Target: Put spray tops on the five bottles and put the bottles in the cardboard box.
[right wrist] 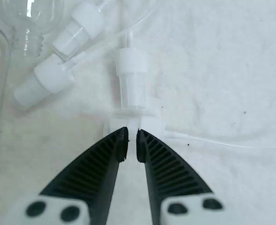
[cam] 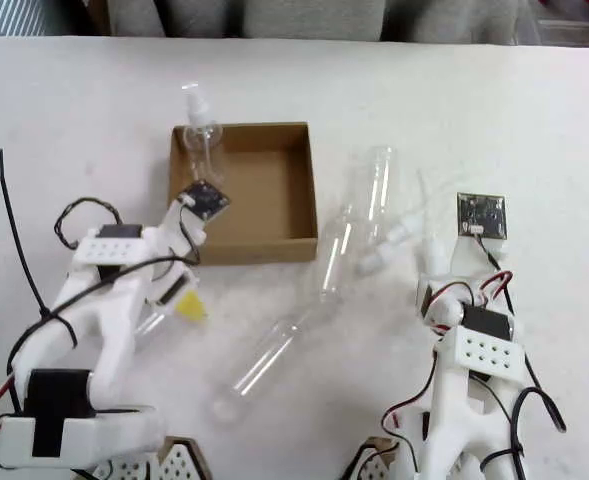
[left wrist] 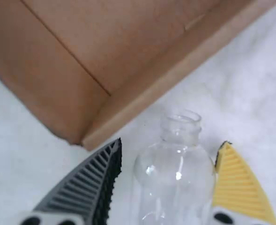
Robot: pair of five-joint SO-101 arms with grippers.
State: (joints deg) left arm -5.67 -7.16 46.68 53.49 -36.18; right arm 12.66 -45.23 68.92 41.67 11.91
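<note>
Capping step here: the left hand [left wrist: 172, 142] sits open astride an uncapped bottle [left wrist: 173, 183] standing on the counter [left wrist: 250, 84] just outside the cardboard box [left wrist: 105, 47], the right hand [right wrist: 132, 133] is pinched on a spray top [right wrist: 130, 79], and next, I'd say, that top must meet the bare neck squarely.

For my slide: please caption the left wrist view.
Jaws of the left gripper flank a capless clear bottle beside the cardboard box.

White table under even light
The white table [cam: 494, 110] reaches back to a row of grey cushions [cam: 314, 18], with something red [cam: 577, 14] at the far corner.
</note>
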